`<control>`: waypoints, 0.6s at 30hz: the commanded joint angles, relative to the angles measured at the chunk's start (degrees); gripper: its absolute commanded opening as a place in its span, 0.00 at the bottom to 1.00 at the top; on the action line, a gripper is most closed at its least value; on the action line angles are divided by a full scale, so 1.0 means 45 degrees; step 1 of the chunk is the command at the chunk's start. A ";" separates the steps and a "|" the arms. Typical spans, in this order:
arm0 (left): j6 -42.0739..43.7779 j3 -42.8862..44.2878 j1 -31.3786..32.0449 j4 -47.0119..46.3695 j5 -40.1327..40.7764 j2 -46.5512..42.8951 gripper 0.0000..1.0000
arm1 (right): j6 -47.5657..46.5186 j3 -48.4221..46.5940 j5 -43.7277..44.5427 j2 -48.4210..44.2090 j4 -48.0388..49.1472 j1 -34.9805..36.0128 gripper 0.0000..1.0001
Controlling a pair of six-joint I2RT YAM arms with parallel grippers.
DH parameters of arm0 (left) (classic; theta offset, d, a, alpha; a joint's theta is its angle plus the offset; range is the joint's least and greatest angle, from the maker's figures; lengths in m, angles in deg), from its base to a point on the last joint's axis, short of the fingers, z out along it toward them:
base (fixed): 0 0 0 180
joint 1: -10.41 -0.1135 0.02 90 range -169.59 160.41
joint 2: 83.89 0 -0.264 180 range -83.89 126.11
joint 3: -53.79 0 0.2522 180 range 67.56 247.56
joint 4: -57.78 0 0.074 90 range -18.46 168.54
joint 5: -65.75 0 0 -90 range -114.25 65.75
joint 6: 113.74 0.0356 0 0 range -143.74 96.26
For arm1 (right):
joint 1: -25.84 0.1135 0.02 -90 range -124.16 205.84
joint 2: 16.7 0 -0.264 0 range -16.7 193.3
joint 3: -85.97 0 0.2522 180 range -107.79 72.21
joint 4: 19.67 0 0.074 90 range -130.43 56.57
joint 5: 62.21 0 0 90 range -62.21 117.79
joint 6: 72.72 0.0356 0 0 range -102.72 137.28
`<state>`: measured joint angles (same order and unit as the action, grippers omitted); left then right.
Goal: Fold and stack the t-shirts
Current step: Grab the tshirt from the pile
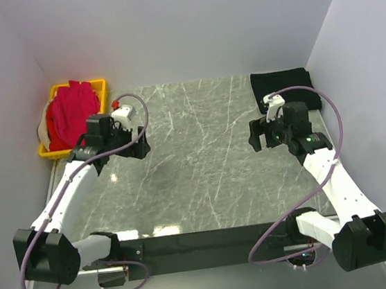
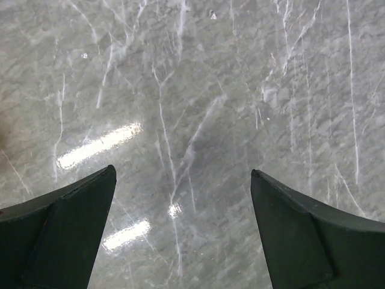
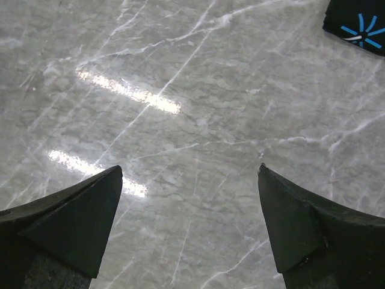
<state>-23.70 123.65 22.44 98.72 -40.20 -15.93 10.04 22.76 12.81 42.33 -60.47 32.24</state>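
Red t-shirts (image 1: 70,116) fill corner basket (image 1: 100,85), black t-shirt (image 1: 281,82) apparently folded at far edge; left tool (image 2: 182,170), right tool (image 3: 189,167) spread.

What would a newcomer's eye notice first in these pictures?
The red t-shirts heaped in the yellow basket at the far left corner stand out first. A folded black t-shirt lies at the far right. The left tool and the right tool hang open above the marble table.
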 commanded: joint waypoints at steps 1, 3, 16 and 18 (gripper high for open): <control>0.0324 0.1807 -0.1201 0.0421 -0.0848 0.0674 1.00 | 0.0126 -0.0143 -0.0575 -0.0070 0.0582 0.0024 1.00; 0.0266 0.3364 -0.2142 0.0619 -0.1922 0.1261 0.99 | -0.0069 -0.0454 -0.0790 0.0182 0.0445 0.0025 1.00; -0.0554 1.1962 -0.7280 0.0620 -0.1244 0.8856 0.90 | 0.0106 -0.2389 -0.1007 0.2956 -0.0708 0.0005 1.00; -0.0633 1.3559 -0.7536 0.0931 -0.1280 1.0394 0.80 | 0.0164 -0.2390 -0.0987 0.3249 -0.0650 0.0025 1.00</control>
<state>-25.17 176.59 -9.49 101.21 -46.29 23.85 10.10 14.54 7.87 55.79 -62.99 32.24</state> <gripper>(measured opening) 0.827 0.999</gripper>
